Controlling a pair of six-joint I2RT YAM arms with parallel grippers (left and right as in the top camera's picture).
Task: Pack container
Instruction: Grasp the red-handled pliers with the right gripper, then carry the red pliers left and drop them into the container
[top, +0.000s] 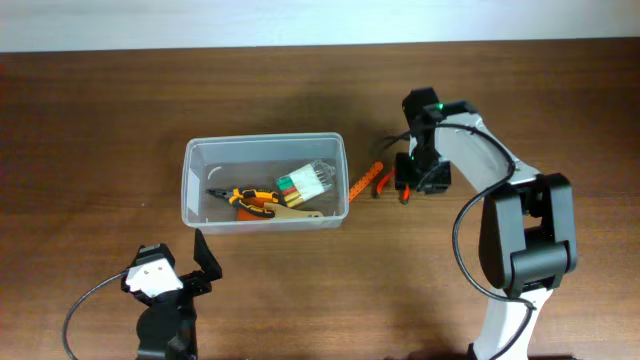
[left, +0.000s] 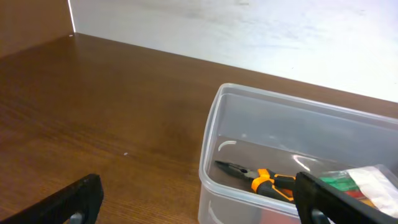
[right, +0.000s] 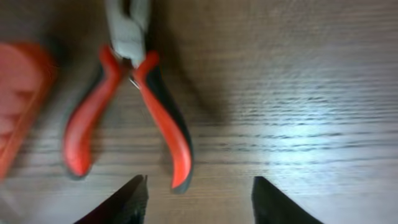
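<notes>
Where the container (top: 215, 158) stands on the wooden table (top: 90, 120), bare wood is left before, behind and left of it. Orange-handled pliers (top: 252, 198) and a clear packet (top: 308, 180) are held inside it. An orange tool (top: 364, 180) is laid just beside its right wall, with red-handled pliers (right: 163, 127) just beyond. The right gripper (right: 199, 193) is spread open at their handle ends. The left gripper (left: 198, 186) is spread open near the container's front left corner. A white wall (left: 249, 31) bounds the table behind the container.
</notes>
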